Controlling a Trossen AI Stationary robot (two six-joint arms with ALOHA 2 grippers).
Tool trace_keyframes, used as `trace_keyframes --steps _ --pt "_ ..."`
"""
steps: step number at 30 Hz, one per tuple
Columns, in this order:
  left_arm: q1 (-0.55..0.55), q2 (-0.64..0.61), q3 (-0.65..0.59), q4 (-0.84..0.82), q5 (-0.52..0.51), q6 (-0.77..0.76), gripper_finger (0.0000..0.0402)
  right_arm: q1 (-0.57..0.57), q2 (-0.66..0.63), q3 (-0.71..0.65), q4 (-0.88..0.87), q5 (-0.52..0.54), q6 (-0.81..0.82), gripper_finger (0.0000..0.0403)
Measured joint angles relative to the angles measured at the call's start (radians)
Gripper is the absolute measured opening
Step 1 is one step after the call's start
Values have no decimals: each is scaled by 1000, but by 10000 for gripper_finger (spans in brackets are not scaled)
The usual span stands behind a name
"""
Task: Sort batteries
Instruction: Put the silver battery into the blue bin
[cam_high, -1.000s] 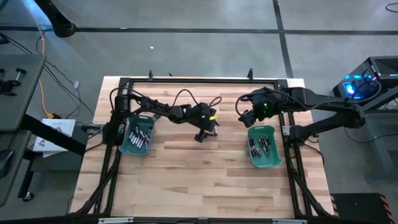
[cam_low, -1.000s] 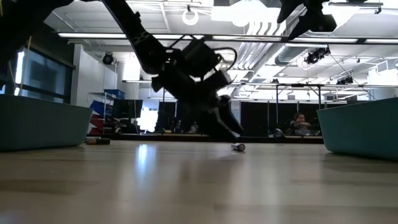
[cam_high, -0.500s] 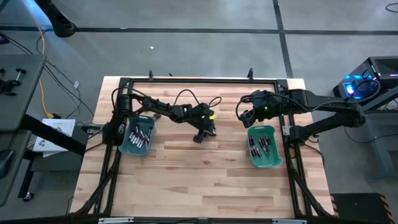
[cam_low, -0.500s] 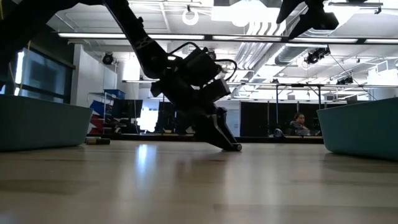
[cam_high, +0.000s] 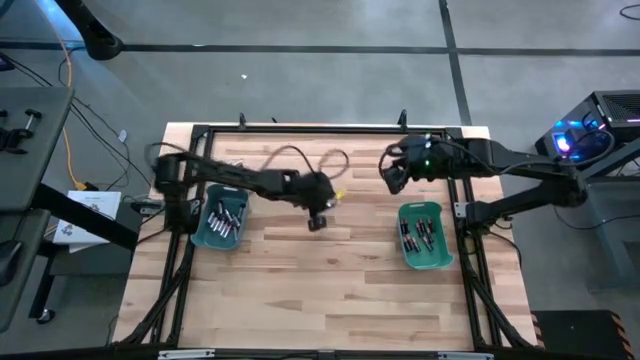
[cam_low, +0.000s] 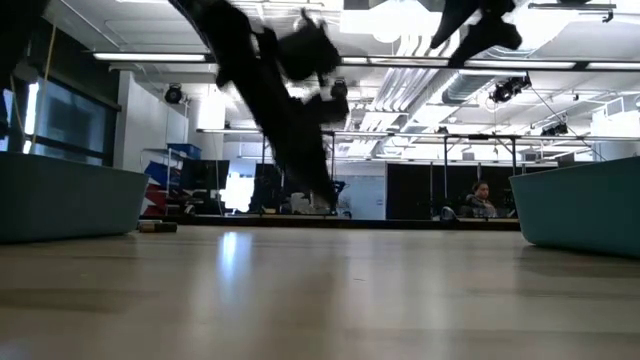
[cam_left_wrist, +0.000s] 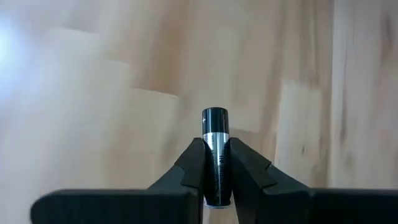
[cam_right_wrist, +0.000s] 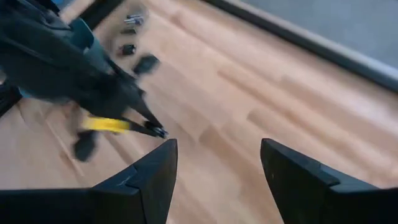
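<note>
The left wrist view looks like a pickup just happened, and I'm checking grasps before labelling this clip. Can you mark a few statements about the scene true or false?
1. The left pincer is shut on a battery. True.
2. The held battery is lying flat on the table. False: the low view shows the left pincer lifted off the table, and the battery stands between its fingers.
3. The right pincer is open and holds nothing. True.
4. Both teal bins are empty. False: the left bin and the right bin each hold batteries.
5. The right pincer is reaching into the right bin. False: it hovers beyond that bin, near the table's far edge.
</note>
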Motion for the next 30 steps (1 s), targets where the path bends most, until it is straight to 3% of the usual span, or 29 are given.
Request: trace_keyframes --steps 10,15,19,24,30 --pt "-125 -401 5 -573 -340 -662 35 -196 8 0 273 -87 -358 224" --pt "-268 -508 4 -951 -364 -1099 35 -284 44 0 394 -227 -481 224" --pt "-371 -575 -23 -1158 -300 -1427 35 -330 86 0 441 -332 -518 224" --pt "-423 -720 -187 -1152 -189 -1679 35 -361 130 0 456 -414 -560 224" --pt "-382 -879 -425 -963 -188 -1735 35 -369 138 0 489 -423 -579 224"
